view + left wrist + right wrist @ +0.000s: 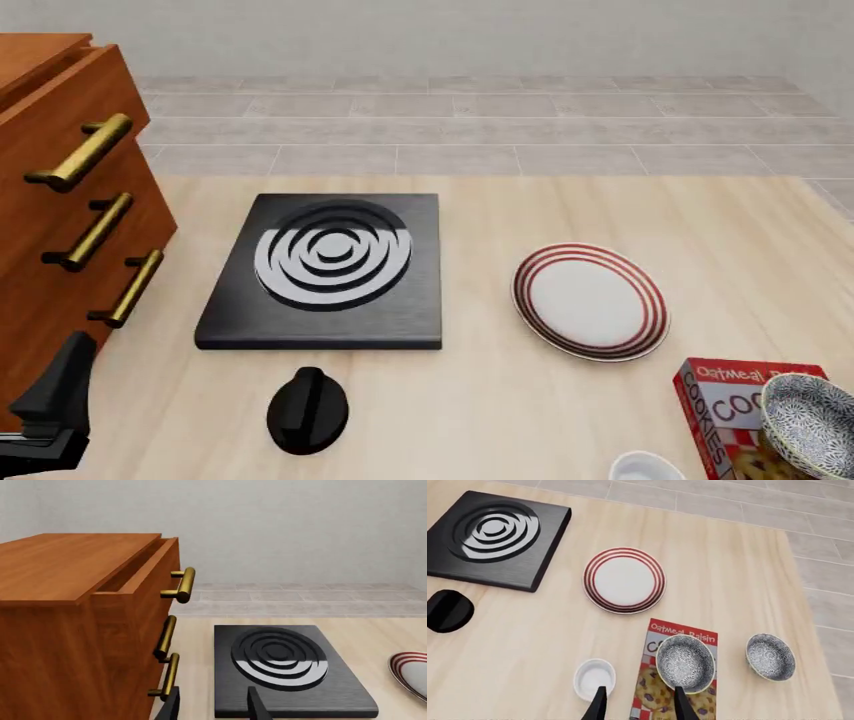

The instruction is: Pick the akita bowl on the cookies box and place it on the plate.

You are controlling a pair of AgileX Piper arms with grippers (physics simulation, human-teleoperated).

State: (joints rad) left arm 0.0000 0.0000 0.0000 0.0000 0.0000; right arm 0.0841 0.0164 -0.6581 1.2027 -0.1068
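Right now the akita bowl sits on top of the cookies box, which lies flat on the light wooden bench. In the front view both show at the near right corner of the bench, the bowl partly cut off by the picture's edge. The plate lies on the bench further out from the box and a little toward the left arm's side, near it but not touching.

The right gripper hovers above the bench with its jaws parted and nothing between them; one fingertip appears over the near edge of the box, close to the bowl. The left gripper also has its jaws apart and empty, close beside the wooden drawer cabinet with its brass handles.

A black slab with grey-white rings lies between the cabinet and the plate, and a black knob rests on the bench just in front of it. A small plain white bowl stands just beside the box on one side, and a second speckled bowl sits on the bench on the other side.
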